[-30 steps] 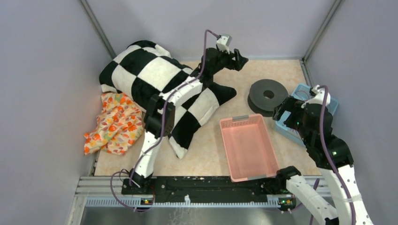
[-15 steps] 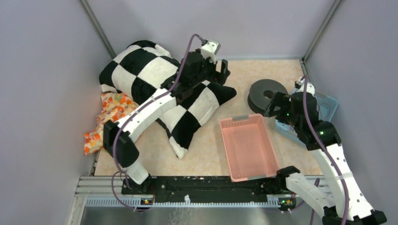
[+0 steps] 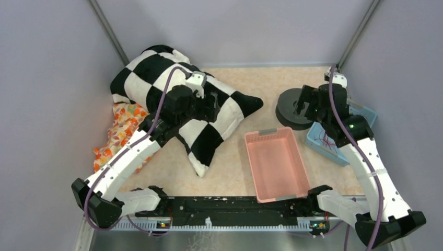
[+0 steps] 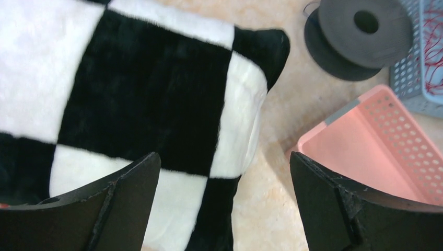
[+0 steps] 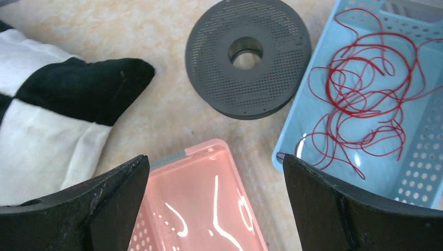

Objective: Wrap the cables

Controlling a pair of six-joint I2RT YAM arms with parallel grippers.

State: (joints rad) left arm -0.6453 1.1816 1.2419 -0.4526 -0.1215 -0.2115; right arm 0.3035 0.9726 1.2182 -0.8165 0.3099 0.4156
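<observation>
One thin cable I see is a loose red tangle (image 5: 345,112) lying in the light blue basket (image 5: 292,120) at the right; it also shows in the top view (image 3: 329,140) and the left wrist view (image 4: 431,47). A bit of thin dark wire shows at the spool's far edge. A grey perforated spool (image 5: 248,55) lies flat beside the basket. My right gripper (image 5: 215,159) is open and empty, held above the spool (image 3: 298,107) and the pink basket's far end. My left gripper (image 4: 222,162) is open and empty, above the checkered pillow (image 3: 172,78).
An empty pink basket (image 3: 271,132) stands at the near middle of the table. The black-and-white pillow fills the far left, with an orange patterned cloth (image 3: 128,136) beside it. Grey walls close in the left, right and far sides.
My left arm has swung back from the far middle to above the pillow. My right arm has stretched farther out, toward the spool and blue basket.
</observation>
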